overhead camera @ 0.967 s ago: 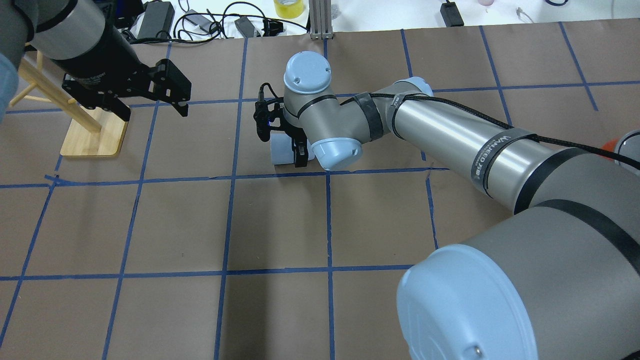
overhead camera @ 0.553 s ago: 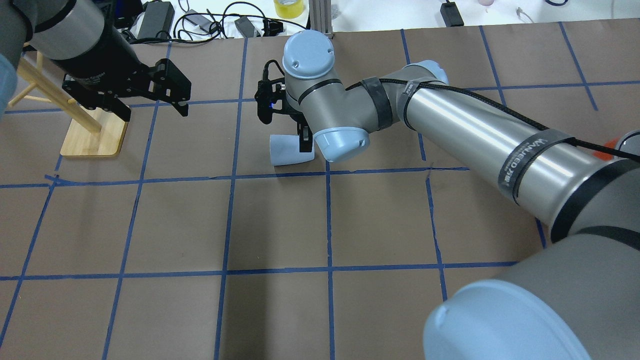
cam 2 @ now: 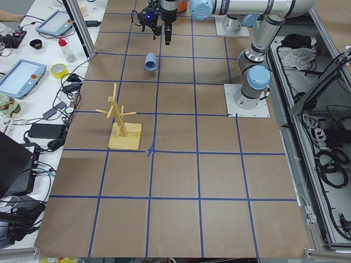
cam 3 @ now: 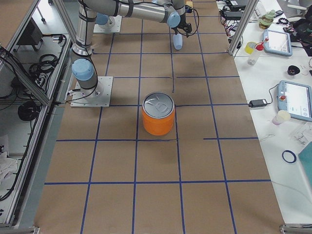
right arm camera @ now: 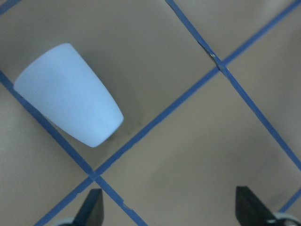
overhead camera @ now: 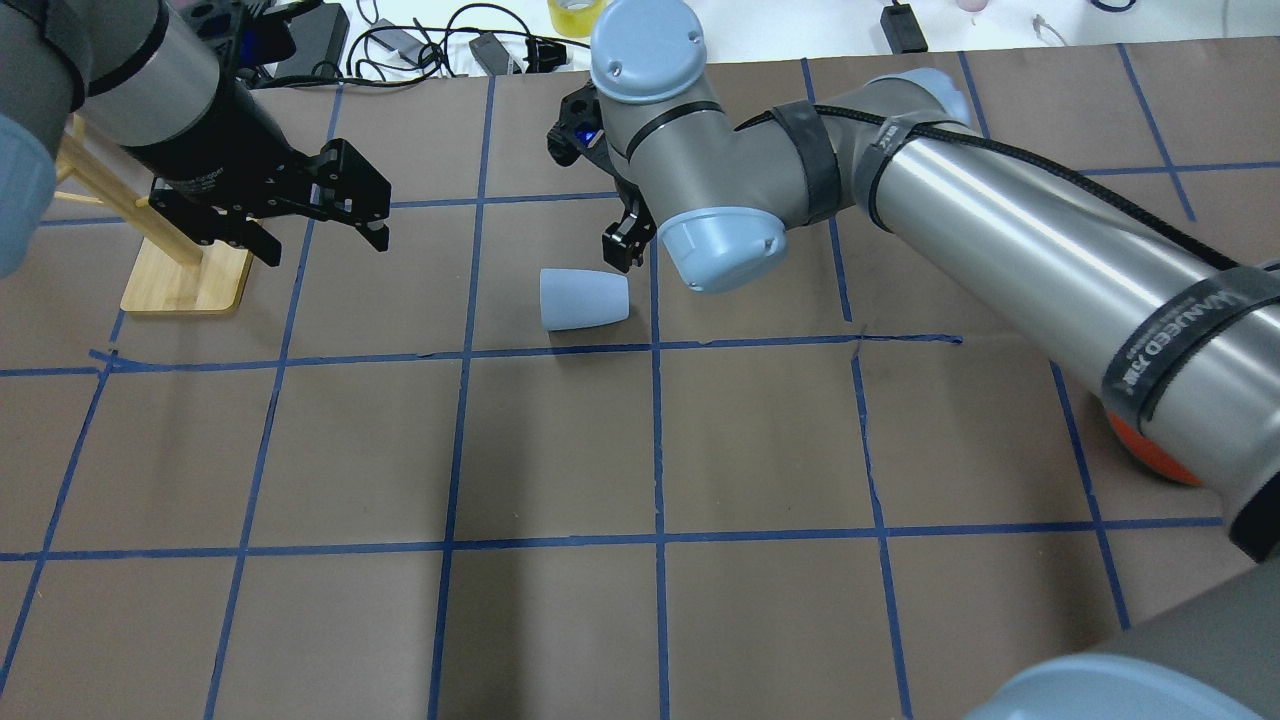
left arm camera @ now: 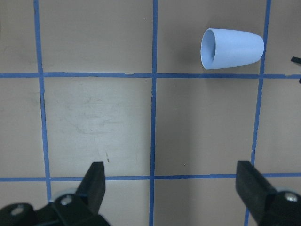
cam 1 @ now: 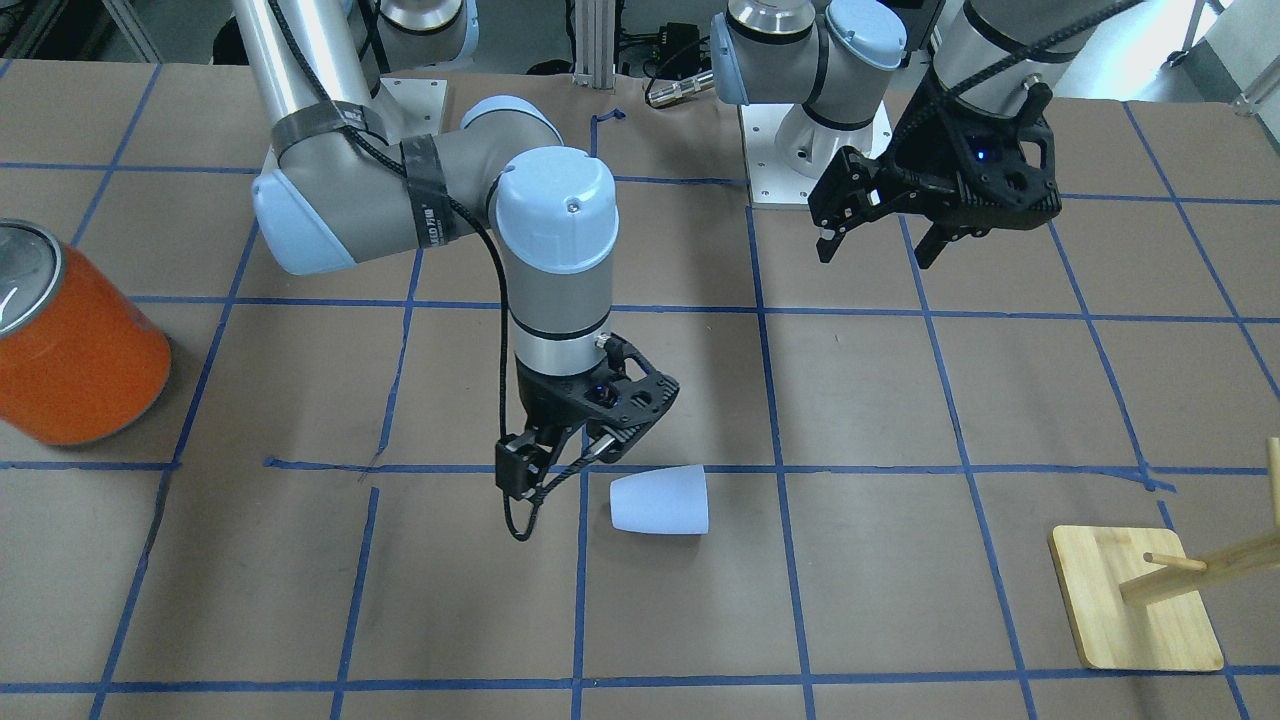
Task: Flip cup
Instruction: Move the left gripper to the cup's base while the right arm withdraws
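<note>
The cup (overhead camera: 583,298) is a small pale blue tumbler lying on its side on the brown table, its mouth towards my left arm. It also shows in the front view (cam 1: 660,501), the left wrist view (left arm camera: 231,48) and the right wrist view (right arm camera: 70,107). My right gripper (overhead camera: 622,238) hangs open and empty just above and beside the cup's narrow end, not touching it (cam 1: 558,465); its fingertips (right arm camera: 91,207) stand wide apart. My left gripper (overhead camera: 322,238) is open and empty, in the air well to the cup's left (cam 1: 875,250) (left arm camera: 171,174).
A large orange can (cam 1: 75,350) with a silver top stands on my right side (cam 3: 158,117). A wooden peg rack (overhead camera: 190,275) (cam 1: 1135,600) stands beside my left gripper. Cables and a yellow tape roll (overhead camera: 578,15) lie beyond the table's far edge.
My right gripper has lifted off the cup and moved up and back from it. The cup stays lying on its side. My left gripper has shifted slightly.
</note>
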`<state>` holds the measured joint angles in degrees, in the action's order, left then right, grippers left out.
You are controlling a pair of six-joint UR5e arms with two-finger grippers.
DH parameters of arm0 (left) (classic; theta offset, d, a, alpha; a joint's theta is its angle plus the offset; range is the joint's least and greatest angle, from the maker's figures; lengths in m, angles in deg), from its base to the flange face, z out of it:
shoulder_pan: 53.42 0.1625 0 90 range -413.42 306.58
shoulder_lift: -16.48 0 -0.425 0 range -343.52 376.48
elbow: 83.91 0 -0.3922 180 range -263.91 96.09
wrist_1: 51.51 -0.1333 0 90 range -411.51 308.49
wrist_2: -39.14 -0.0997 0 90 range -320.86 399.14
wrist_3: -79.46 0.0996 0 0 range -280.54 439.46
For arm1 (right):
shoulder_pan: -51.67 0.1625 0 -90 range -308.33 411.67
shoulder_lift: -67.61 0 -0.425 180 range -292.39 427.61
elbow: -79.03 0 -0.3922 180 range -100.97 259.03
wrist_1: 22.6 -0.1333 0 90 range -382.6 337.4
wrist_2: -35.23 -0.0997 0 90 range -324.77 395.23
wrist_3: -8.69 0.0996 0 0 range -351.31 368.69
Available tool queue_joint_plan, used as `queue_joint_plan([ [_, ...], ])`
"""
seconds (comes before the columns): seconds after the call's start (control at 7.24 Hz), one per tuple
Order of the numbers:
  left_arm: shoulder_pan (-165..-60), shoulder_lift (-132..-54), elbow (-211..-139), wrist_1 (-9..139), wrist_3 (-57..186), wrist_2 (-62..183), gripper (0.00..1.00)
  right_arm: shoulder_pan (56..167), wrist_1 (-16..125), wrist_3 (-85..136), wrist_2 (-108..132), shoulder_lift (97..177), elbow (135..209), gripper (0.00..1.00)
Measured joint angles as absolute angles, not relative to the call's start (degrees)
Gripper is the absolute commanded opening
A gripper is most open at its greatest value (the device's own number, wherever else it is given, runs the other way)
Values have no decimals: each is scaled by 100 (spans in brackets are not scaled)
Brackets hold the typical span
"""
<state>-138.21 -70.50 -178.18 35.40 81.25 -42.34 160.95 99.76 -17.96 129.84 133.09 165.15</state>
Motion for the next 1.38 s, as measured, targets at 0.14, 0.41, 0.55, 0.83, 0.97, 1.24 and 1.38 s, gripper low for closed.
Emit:
queue_joint_plan([
  [0.14, -13641, -7195, -17962, 3441, 8260, -3768, 100, 15716, 9551, -1164, 12963, 13529, 16516, 100],
  [0.41, -13500, -7748, -18320, 2698, 8366, -2957, 100, 15055, 8691, 306, 12933, 14043, 16569, 100],
  [0.55, -13487, -8077, -18492, 2266, 8379, -2419, 100, 14876, 8448, 788, 12929, 14233, 16623, 100],
  [0.83, -13482, -8748, -18679, 1596, 8387, -1655, 100, 14520, 7744, 1345, 12922, 14675, 16674, 100],
  [0.97, -13482, -9095, -18704, 1244, 8389, -1493, 100, 14336, 7397, 1444, 12922, 14897, 16674, 100],
  [1.24, -13485, -9625, -18715, 789, 8390, -1098, 100, 14110, 6946, 1502, 12971, 15146, 16683, 100],
  [1.38, -13503, -9785, -18749, 719, 8381, -996, 100, 14064, 6825, 1492, 12956, 15176, 16688, 100],
])
